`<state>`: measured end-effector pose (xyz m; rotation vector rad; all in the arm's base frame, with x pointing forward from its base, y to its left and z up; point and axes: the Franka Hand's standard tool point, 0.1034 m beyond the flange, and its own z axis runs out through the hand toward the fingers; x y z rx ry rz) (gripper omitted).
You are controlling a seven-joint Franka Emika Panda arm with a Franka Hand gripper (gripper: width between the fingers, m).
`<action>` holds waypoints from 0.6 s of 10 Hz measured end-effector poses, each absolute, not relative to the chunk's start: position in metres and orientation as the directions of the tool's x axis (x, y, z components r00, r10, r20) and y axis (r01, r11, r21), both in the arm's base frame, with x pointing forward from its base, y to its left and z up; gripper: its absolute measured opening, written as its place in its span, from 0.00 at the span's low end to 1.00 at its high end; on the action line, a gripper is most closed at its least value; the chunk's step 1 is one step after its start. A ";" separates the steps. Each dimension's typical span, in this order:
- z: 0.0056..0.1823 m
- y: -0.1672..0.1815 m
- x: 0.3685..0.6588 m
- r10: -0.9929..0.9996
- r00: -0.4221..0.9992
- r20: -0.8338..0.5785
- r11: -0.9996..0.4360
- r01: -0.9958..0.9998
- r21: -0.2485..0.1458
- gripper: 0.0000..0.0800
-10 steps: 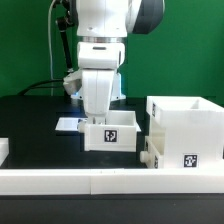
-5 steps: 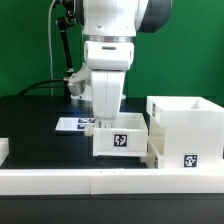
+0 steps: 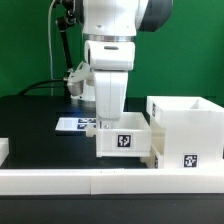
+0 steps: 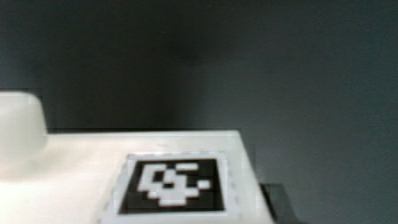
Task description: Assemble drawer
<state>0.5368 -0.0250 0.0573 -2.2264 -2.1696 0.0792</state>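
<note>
In the exterior view my gripper (image 3: 108,120) reaches down into a small white open-top tray (image 3: 122,139) with a black-and-white tag on its front. It is shut on the tray's wall, and its fingertips are hidden inside. The tray sits right beside the tall white drawer shell (image 3: 186,125), at the exterior view's left of it, close to or touching its open side. The wrist view shows the tray's white wall with a tag (image 4: 173,186) close up. A dark finger (image 4: 272,197) shows at its edge.
The marker board (image 3: 72,124) lies on the black table behind the tray. A long low white rail (image 3: 100,181) runs along the front. A small white piece (image 3: 3,150) sits at the exterior view's far left. A green wall stands behind.
My gripper has carried the tray toward the exterior view's right, from the marker board up to the shell's side. The shell has not moved.
</note>
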 end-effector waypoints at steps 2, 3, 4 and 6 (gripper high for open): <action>0.056 -0.025 0.536 0.999 0.032 -0.014 -0.033 0.998 -0.060 0.05; 0.056 -0.025 0.536 0.999 0.032 -0.014 -0.033 0.998 -0.060 0.05; 0.057 -0.025 0.536 1.000 0.025 -0.014 -0.026 0.998 -0.059 0.05; 0.060 -0.024 0.539 1.000 0.018 -0.013 -0.018 0.999 -0.046 0.05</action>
